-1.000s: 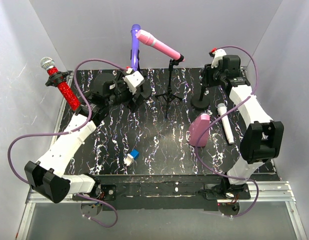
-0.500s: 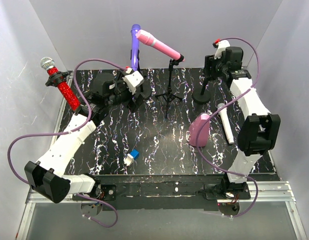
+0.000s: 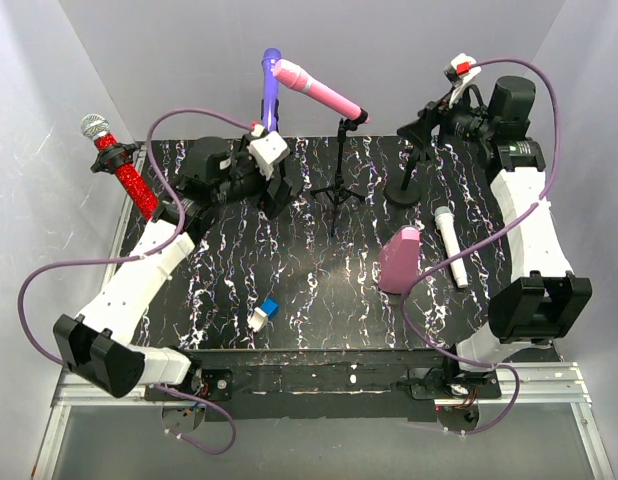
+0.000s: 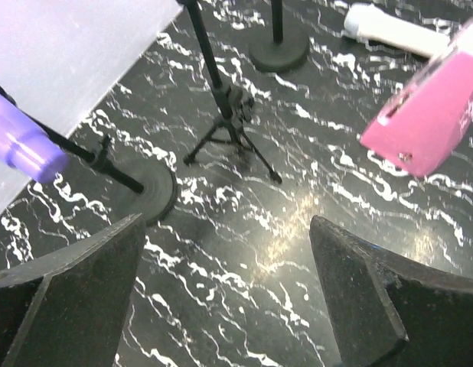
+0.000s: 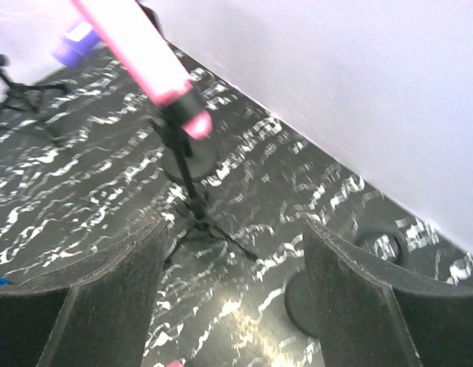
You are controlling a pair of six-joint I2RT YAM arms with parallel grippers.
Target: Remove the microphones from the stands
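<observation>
A pink microphone (image 3: 314,90) sits tilted in the clip of a black tripod stand (image 3: 337,190) at the back centre. It also shows in the right wrist view (image 5: 141,50) above the tripod (image 5: 194,206). A purple microphone (image 3: 270,95) stands on a round-base stand behind my left gripper. A red microphone (image 3: 124,170) sits on a stand at the far left. My left gripper (image 3: 274,195) is open and empty, raised over the table left of the tripod (image 4: 233,122). My right gripper (image 3: 424,125) is open and empty, raised at the back right above an empty round-base stand (image 3: 406,188).
A white microphone (image 3: 449,245) lies on the table at the right, next to a pink case (image 3: 399,258). A small blue and white object (image 3: 261,315) lies near the front centre. White walls close in the back and both sides. The purple microphone's round base (image 4: 148,191) sits near my left fingers.
My right arm has risen above the empty stand, with its gripper now facing the pink microphone. My left arm has barely shifted.
</observation>
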